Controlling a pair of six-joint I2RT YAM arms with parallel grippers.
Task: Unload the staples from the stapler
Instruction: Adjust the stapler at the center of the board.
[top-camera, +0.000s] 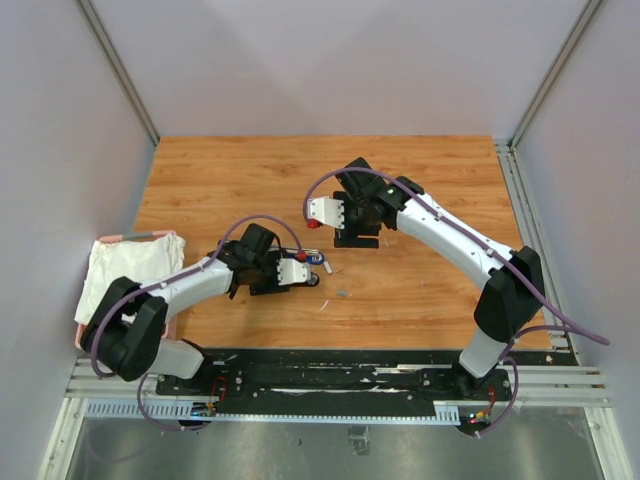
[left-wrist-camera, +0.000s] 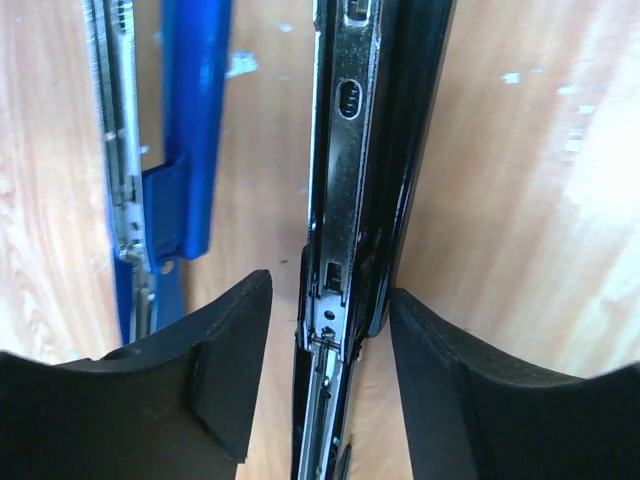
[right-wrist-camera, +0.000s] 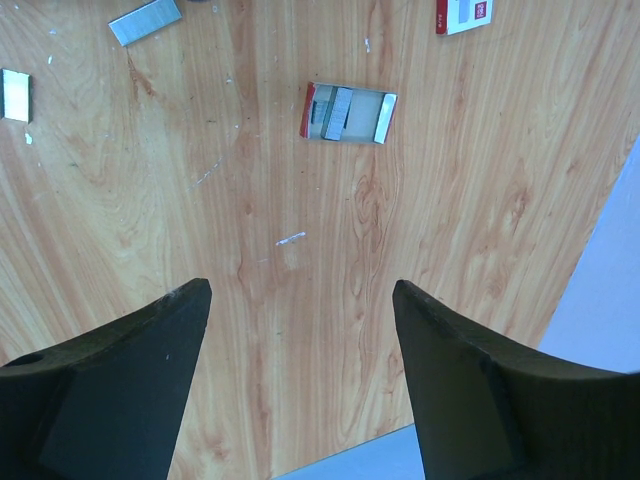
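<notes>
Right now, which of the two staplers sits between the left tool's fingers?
The black stapler, with its silvery metal channel showing, lies between the fingers of the left tool. The blue stapler lies outside them, alongside.

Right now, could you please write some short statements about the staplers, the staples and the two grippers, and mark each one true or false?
1. The right gripper is open and holds nothing. True.
2. The white cloth lies at the right edge of the table. False: it lies at the left edge.
3. The left gripper has its open jaws on either side of the black stapler. True.
4. The small open box is empty. False: staples lie in it.
</notes>
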